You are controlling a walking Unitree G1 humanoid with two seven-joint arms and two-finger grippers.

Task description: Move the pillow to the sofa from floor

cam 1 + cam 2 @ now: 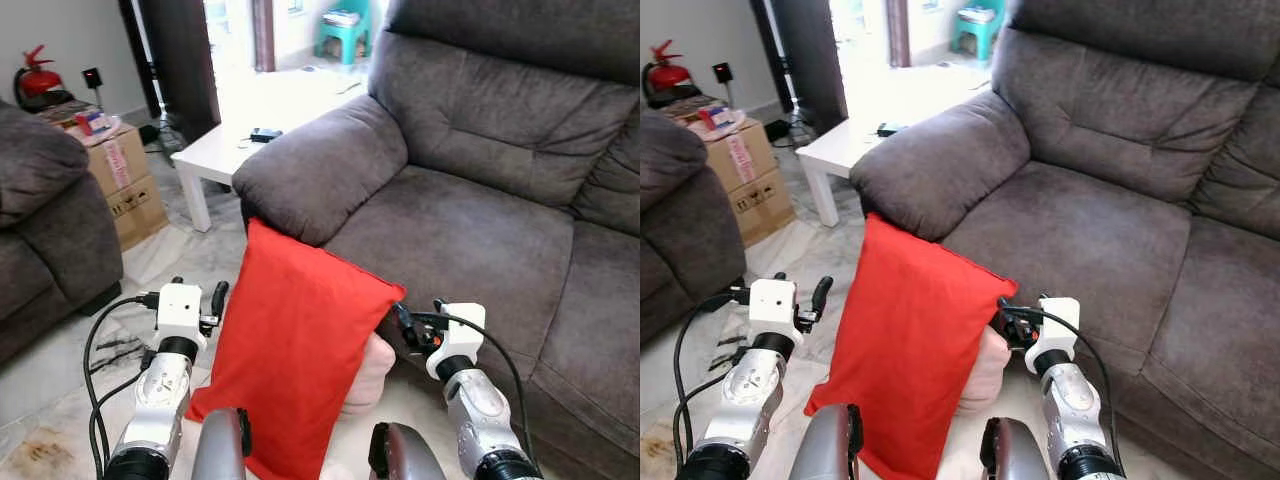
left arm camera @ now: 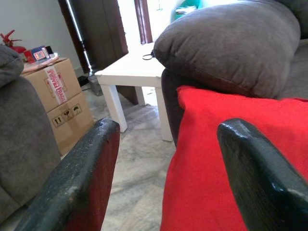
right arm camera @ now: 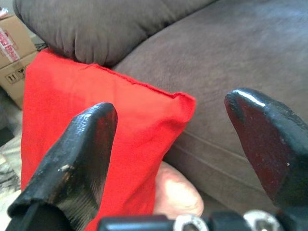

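Observation:
A red pillow (image 1: 295, 350) stands on edge on the floor, leaning against the front of the grey sofa (image 1: 470, 230) just under its armrest (image 1: 320, 165). A pale pink cushion (image 1: 370, 375) peeks out behind its lower right side. My left gripper (image 1: 200, 292) hovers open beside the pillow's left edge; in the left wrist view the fingers (image 2: 82, 173) are spread, with the red cloth (image 2: 231, 173) ahead. My right gripper (image 1: 418, 312) is open at the pillow's upper right corner (image 3: 180, 103), one finger (image 3: 77, 149) over the red cloth.
A white low table (image 1: 225, 150) stands behind the armrest. Cardboard boxes (image 1: 125, 180) and a second grey sofa (image 1: 40, 220) are on the left, with a fire extinguisher (image 1: 35, 75) beyond. Black cables (image 1: 105, 350) loop from my left gripper back to the arm.

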